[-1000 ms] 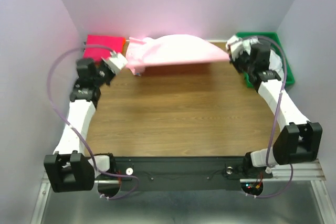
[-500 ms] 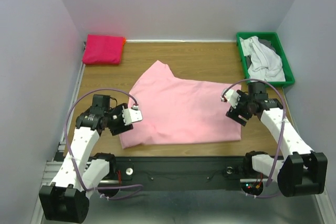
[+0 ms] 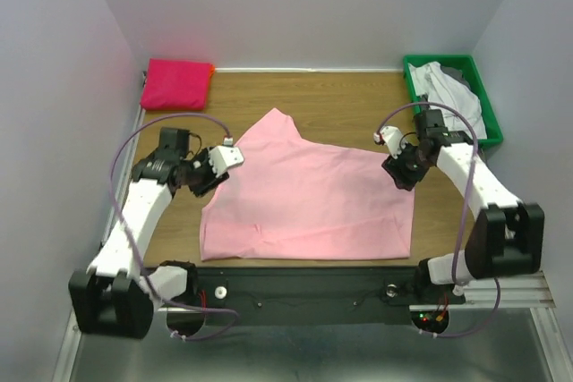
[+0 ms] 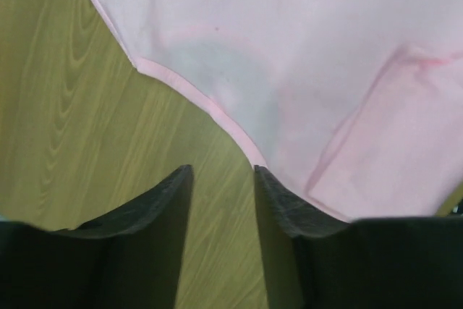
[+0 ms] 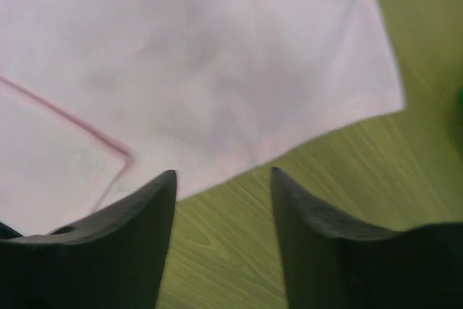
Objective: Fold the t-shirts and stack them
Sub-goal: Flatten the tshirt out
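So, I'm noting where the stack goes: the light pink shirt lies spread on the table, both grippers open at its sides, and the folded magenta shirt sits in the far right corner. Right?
No. The top external view shows the magenta shirt in the far left corner; the green bin is far right. The light pink shirt lies spread, left gripper and right gripper open at its sides.

Spread shirt (image 3: 313, 199) centre; folded shirt (image 3: 176, 84) far-left corner; bin (image 3: 412, 78) far-right, shirts (image 3: 457, 96) inside.
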